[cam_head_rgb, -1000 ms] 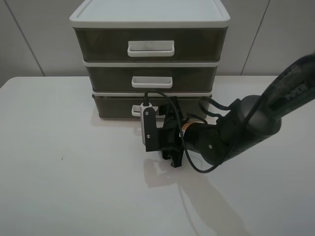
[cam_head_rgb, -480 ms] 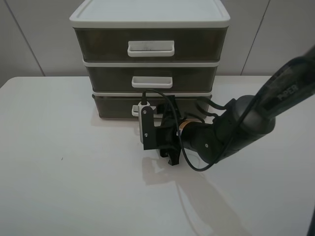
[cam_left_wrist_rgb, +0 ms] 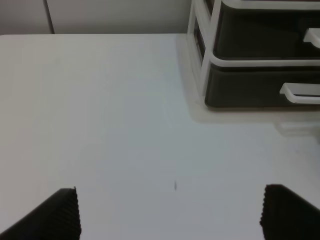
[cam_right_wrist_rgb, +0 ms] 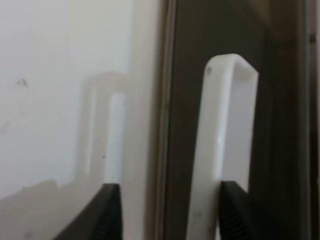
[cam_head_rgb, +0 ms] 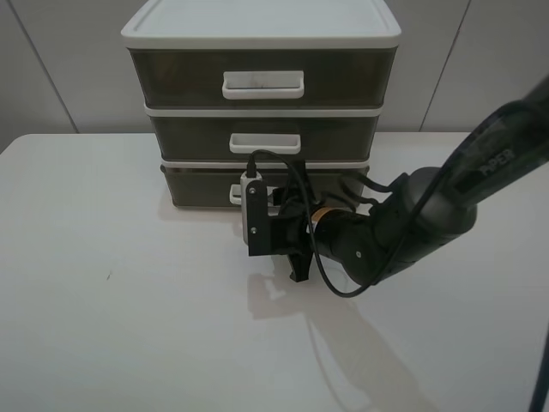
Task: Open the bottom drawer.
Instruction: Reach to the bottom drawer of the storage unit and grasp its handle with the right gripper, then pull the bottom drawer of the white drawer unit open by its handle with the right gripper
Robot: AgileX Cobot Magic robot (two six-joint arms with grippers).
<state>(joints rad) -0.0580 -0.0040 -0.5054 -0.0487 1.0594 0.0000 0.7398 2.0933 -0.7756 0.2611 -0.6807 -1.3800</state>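
White tabletop (cam_head_rgb: 103, 326) fills most of your exterior high view. A 3-drawer plastic cabinet (cam_head_rgb: 171, 129) stands at its far edge under a white lid (cam_head_rgb: 257, 21). The black right arm (cam_head_rgb: 412, 223) reaches in from the right and lies low over the table, with its wrist directly in front of the cabinet's lowest tier. There you find the bottom drawer (cam_head_rgb: 197, 184), smoky brown, its front flush in the frame and shut. Its white loop handle (cam_right_wrist_rgb: 215, 150) is mostly hidden behind the wrist camera mount (cam_head_rgb: 255, 219) in the high view, but the right wrist view shows it close up. The right gripper (cam_right_wrist_rgb: 167, 212) has its 2 fingers (cam_right_wrist_rgb: 107, 210) spread, and the handle lies between them, just beside 1 of them. You cannot tell whether it touches. The left gripper (cam_left_wrist_rgb: 175, 215) hangs over bare table, well to the side of the cabinet, fingers wide apart and holding nothing.
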